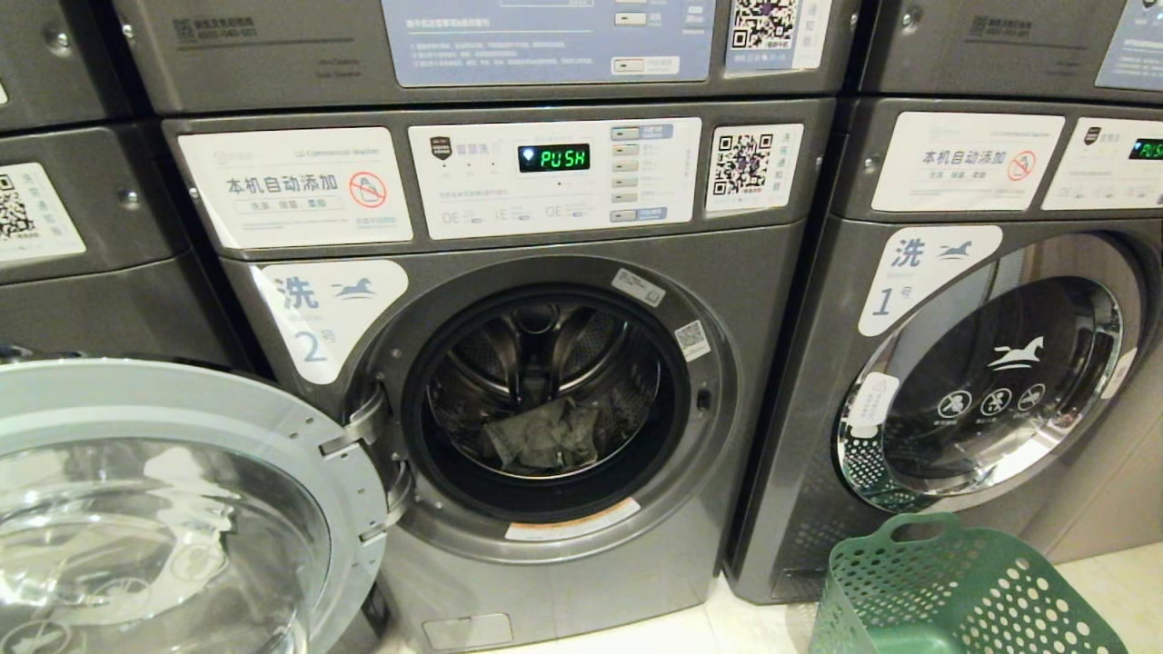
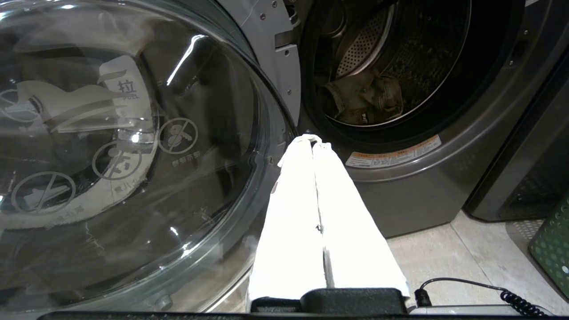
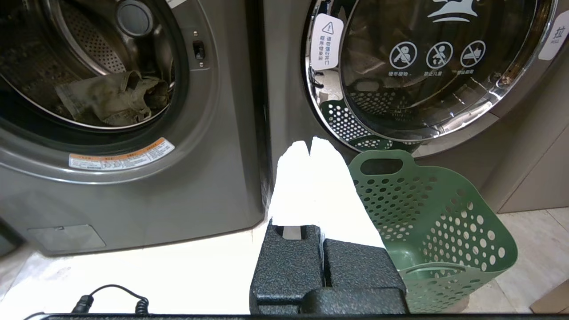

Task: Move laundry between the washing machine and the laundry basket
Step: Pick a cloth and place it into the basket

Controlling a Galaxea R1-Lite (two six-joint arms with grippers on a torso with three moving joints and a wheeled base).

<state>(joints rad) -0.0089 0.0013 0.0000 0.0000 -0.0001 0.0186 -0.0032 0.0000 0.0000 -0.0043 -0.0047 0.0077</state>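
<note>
At nine o'clock in the head view, swung fully open on its hinge: the round glass door (image 1: 154, 509) of the washing machine (image 1: 509, 381), label numeral 2 beside the opening. Inside the drum, at its six o'clock, resting on the perforated wall: the laundry (image 1: 542, 436), a small crumpled grey-olive bundle. Lit on the panel above, at twelve o'clock: a green display (image 1: 553, 157) reading PUSH. Low before the open door and the drum mouth, in the left wrist view: the left pincer (image 2: 313, 141), white fingers pressed together, holding nothing, well apart from the cloth. Further right, low before the seam between the two machines: the right pincer (image 3: 310, 146), fingers likewise together and empty, with the green basket rim just beside it in its own view. At three o'clock: the neighbouring machine (image 1: 990, 363) labelled 1, door closed. At five o'clock, standing on the pale tiled floor (image 1: 1118, 572) in front of that machine: the laundry basket (image 1: 954, 590), green, perforated, oval handle cutout at its far rim.
</note>
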